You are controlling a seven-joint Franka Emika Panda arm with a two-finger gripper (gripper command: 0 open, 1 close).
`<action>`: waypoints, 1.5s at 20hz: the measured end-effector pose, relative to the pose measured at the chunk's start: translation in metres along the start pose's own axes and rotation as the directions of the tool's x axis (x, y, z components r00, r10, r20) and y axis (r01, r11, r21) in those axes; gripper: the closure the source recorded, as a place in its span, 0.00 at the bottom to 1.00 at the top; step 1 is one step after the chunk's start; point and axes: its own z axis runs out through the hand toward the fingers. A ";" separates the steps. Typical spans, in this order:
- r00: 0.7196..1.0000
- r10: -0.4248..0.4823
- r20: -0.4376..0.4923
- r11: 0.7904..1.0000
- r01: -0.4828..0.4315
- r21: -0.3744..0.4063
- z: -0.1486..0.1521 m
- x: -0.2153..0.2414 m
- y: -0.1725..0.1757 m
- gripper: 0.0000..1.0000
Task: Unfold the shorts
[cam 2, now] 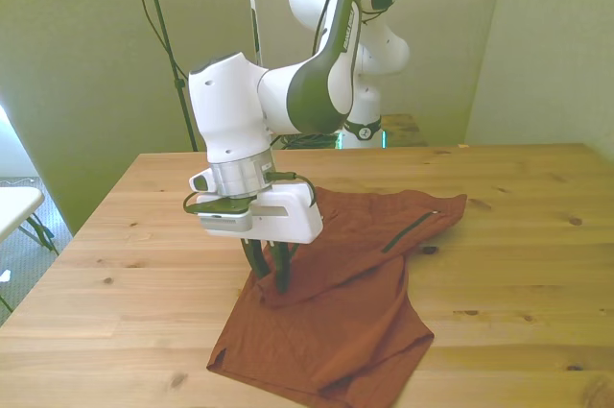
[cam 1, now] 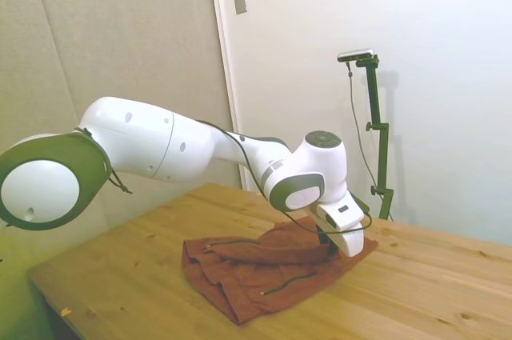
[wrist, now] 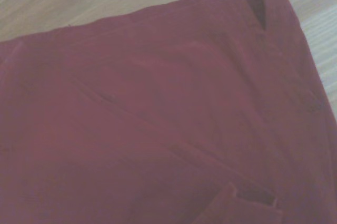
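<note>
Nearest the front view's camera, toward the desk's (cam 2: pixel 115 331) near edge, lies the lower part of one pair of rust-brown shorts (cam 2: pixel 336 312), folded over on itself in soft layers. One thin dark zipper line (cam 2: pixel 407 231) runs slantwise across the cloth toward the corner that points to the desk's far edge on the front view's right; the side view shows two such dark lines. Farther back, over the middle of the desk, one gripper (cam 2: pixel 268 272) comes straight down, its jaws narrow and pinched on a raised fold of the shorts. Close up, the wrist view is filled with the same cloth, with bare wood beside it.
</note>
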 end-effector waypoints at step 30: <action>0.933 -0.360 0.027 0.930 0.356 0.094 -0.007 -0.270 -0.234 0.00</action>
